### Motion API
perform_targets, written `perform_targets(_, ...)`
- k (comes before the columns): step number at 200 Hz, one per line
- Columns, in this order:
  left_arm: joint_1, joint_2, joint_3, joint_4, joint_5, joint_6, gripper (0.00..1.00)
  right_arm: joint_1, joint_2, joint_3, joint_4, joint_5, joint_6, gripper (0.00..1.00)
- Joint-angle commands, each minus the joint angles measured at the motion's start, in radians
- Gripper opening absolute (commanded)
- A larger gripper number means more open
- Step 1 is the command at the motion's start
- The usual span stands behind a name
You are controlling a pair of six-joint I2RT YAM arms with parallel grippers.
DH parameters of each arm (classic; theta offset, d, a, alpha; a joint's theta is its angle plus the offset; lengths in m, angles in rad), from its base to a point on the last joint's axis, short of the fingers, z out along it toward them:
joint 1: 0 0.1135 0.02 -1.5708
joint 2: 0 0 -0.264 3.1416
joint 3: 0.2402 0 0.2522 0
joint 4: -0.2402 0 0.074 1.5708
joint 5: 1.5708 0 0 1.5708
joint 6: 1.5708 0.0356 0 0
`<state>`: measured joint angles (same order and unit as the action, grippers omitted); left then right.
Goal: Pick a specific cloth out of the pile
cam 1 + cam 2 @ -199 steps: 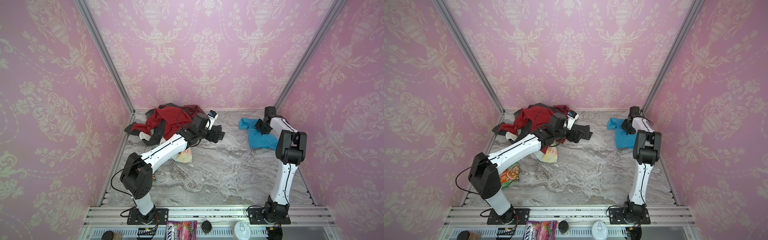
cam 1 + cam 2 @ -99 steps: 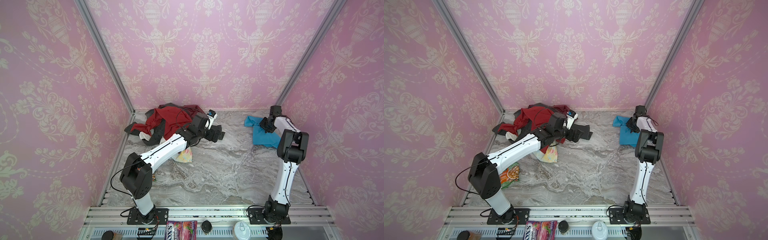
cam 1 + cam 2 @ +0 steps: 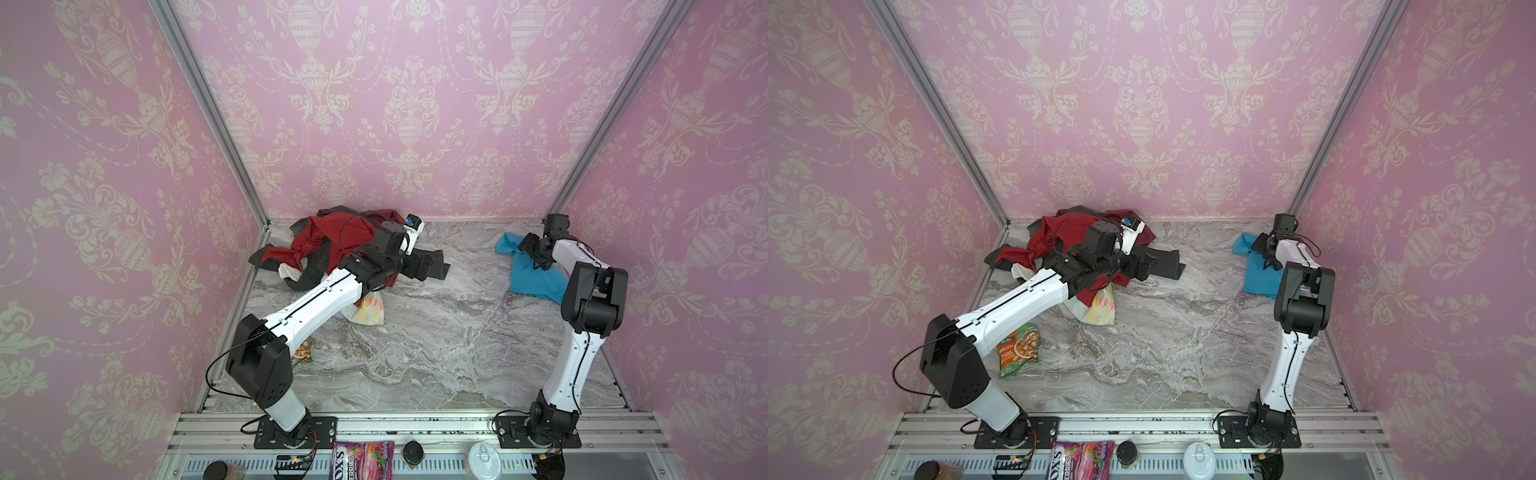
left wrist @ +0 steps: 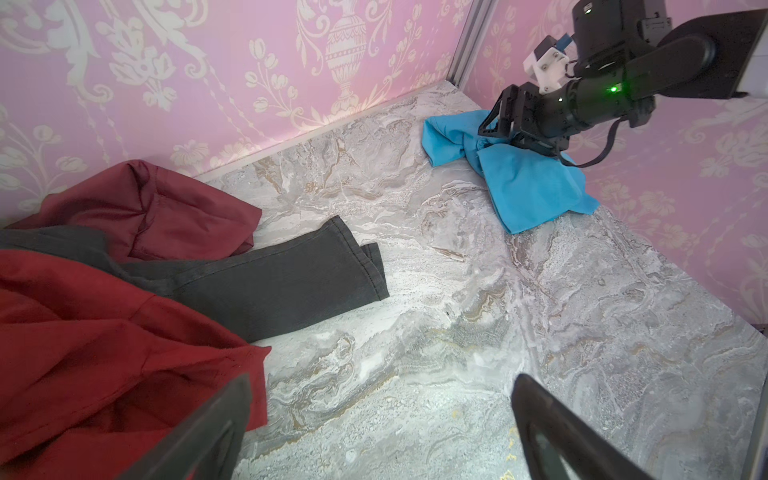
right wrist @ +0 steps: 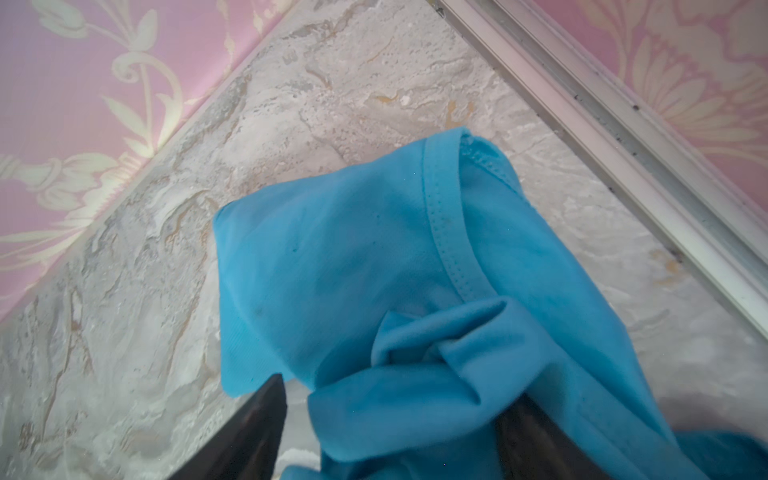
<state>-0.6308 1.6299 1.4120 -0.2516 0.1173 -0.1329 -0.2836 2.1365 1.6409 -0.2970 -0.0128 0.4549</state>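
— The arms (image 3: 309,305)?
— White shells (image 3: 573,365), black joints (image 3: 594,299), black jaws, black base plates (image 3: 324,432) on silver rails (image 3: 415,426).
— Any cables?
— Thin black loop (image 3: 208,370) by the left shoulder (image 3: 259,365); a green light (image 4: 614,88) on the right wrist (image 4: 590,102).

The bench (image 3: 436,353) is bare from the pile (image 3: 328,245) across to the blue cloth (image 3: 534,276), which lies well apart to the pile's right; a hand could pass freely through that stretch. A dark grey sleeve (image 4: 291,282) sticks out flat from the pile into the gap. The left arm (image 3: 316,307) slants over the pile's near edge, covering part of a floral cloth (image 3: 370,311) just beside it. A snack packet (image 3: 1019,349) lies in front of the pile, under that arm. Behind the pile the walls (image 3: 374,124) close in tight. The right arm (image 3: 575,365) stands far right of the pile, reaching down onto the blue cloth.
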Motion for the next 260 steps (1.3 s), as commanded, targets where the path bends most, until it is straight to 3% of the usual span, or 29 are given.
perform_targets(1, 0.024, -0.042, -0.035, 0.003, -0.039, -0.043, 0.99, -0.006, -0.114, -0.073, 0.132, -0.026, -0.033, 0.85)
perform_targets(60, 0.084, -0.131, -0.13, 0.046, -0.11, -0.098, 1.0, -0.003, -0.349, -0.335, 0.46, -0.114, -0.041, 0.96)
perform_targets(100, 0.146, -0.219, -0.216, 0.078, -0.222, -0.089, 0.99, 0.06, -0.521, -0.527, 0.607, -0.066, -0.117, 0.98)
perform_targets(189, 0.38, -0.448, -0.512, 0.282, -0.337, -0.046, 0.99, 0.326, -0.871, -0.841, 0.644, 0.151, -0.314, 0.98)
perform_targets(260, 0.541, -0.436, -0.778, 0.511, -0.411, -0.034, 0.99, 0.376, -1.099, -1.021, 0.581, 0.193, -0.375, 1.0)
